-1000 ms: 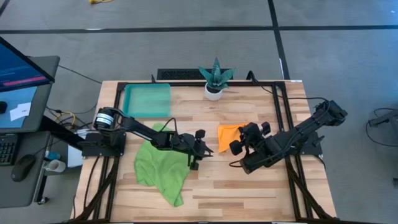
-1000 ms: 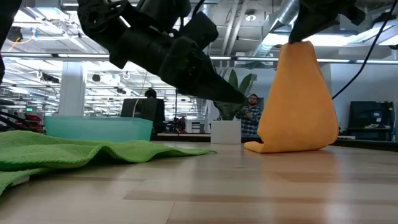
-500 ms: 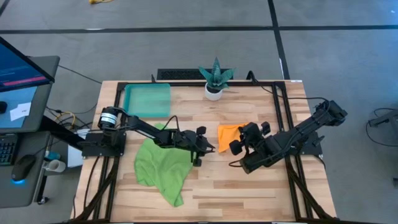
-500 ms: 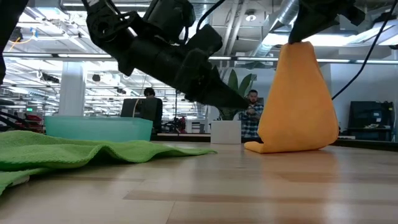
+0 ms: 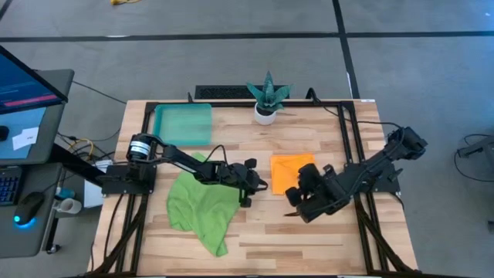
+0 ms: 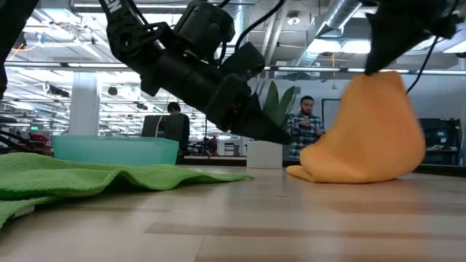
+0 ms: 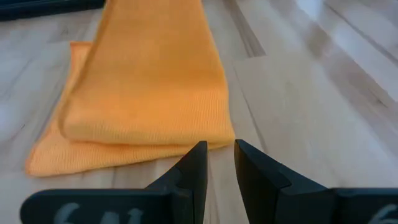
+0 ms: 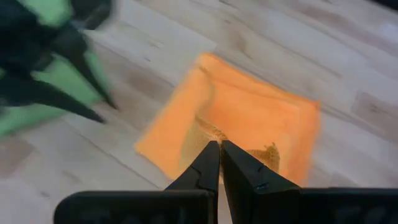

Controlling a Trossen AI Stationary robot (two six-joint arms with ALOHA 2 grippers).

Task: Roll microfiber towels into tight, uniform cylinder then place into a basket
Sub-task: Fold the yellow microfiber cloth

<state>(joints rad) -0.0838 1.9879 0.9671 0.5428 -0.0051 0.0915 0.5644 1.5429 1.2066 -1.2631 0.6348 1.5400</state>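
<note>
Orange towel (image 5: 292, 167): right of centre, clenched in right gripper (image 8: 219, 163).
Left gripper (image 7: 217, 163): jaws slightly parted, empty, beside it.
Green towel (image 5: 199, 210): left.
Writing: none legible.

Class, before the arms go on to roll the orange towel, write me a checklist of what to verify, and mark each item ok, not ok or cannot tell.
1. Right end effector grips orange towel: ok, shut on a pinched fold.
2. Orange towel lies flat: not ok, part lifted.
3. Left end effector free: ok, slightly open, empty, beside the towel's edge.
4. Green towel rolled: not ok, crumpled.
5. Basket empty: ok.
6. Plant pot clear of the towels: ok.
</note>
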